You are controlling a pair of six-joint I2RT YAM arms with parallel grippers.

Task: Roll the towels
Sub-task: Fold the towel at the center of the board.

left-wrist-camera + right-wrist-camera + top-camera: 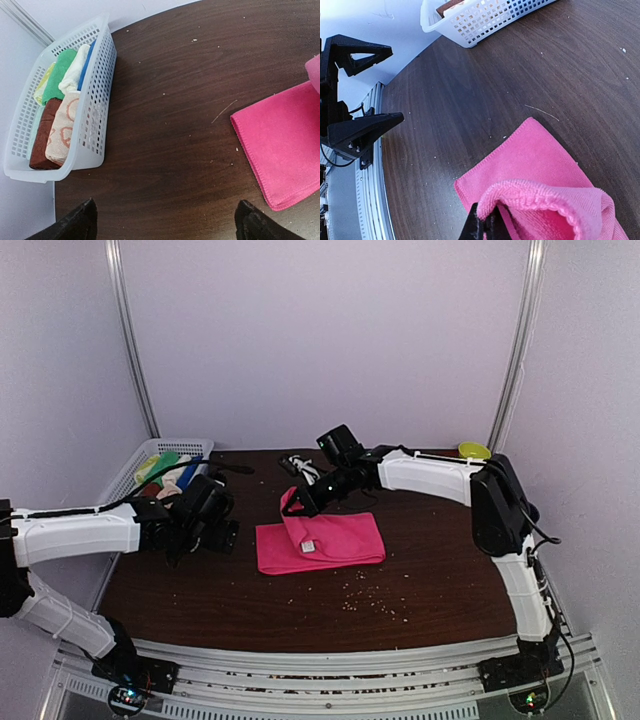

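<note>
Your right fingers pinch shut on a raised corner of the pink towel; the rest lies flat beneath them. Your left fingers gape wide over bare table, towel edge rightward, basket leftward.

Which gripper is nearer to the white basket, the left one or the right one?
Left. The left gripper hangs open beside the white basket, not touching it; the right gripper is farther right, pinching the pink towel.
</note>
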